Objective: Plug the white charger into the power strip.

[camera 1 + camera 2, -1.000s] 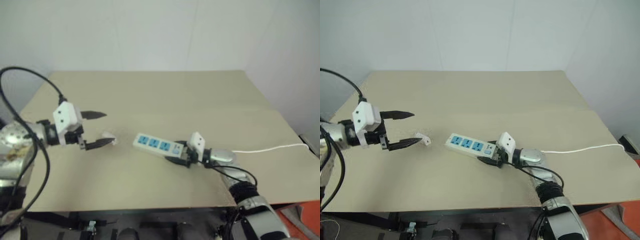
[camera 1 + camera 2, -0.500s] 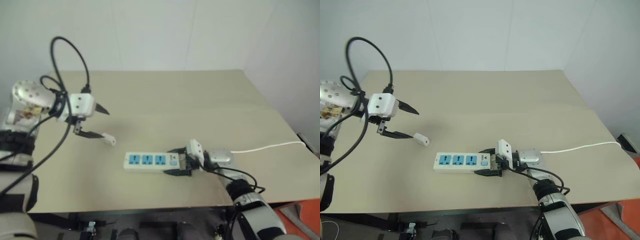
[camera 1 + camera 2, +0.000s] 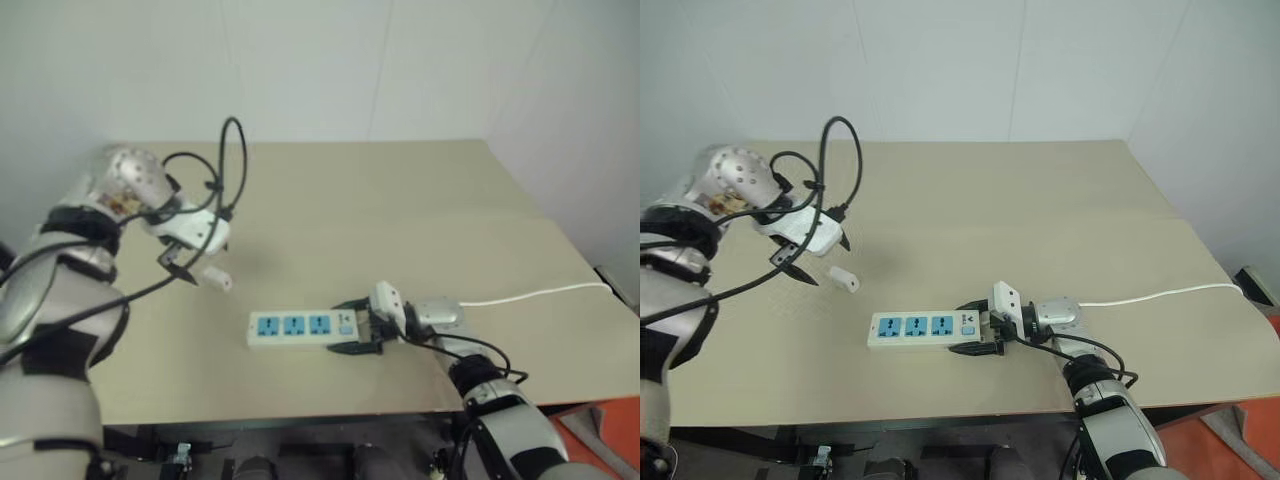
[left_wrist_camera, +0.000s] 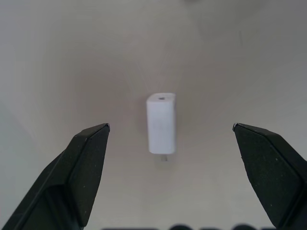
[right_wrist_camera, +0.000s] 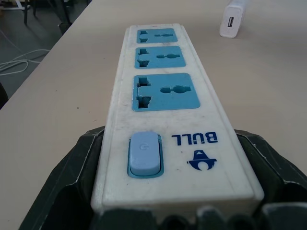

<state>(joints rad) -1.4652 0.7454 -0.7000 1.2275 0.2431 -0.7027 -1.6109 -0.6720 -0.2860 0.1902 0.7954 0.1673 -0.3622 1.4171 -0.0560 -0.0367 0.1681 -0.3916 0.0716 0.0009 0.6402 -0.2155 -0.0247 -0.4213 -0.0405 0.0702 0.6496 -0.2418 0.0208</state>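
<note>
The right gripper (image 3: 980, 334) is clamped across the switch end of the power strip (image 3: 918, 328), one black finger on each long side, so the strip is pinned flat on the surface (image 3: 1040, 210) with its three blue socket faces turned up. Holding it at that end leaves all three sockets free, and it should keep the strip from sliding when a plug is pushed in. The strip's thin cord (image 3: 1160, 294) trails away toward the right edge.

The white charger (image 3: 844, 279) lies on its side on the bare surface, apart from the strip, off its far end and toward the robot's left. The left gripper (image 3: 810, 255) hangs over it, pointing steeply down, its fingers (image 4: 86, 158) spread wide and empty. In the left wrist view the charger (image 4: 161, 123) sits centred in the gap between them, touching neither, so the gripper looks lined up to close on its sides. The charger is not yet picked up, and it would need standing up, prongs down, before it can enter a socket
</note>
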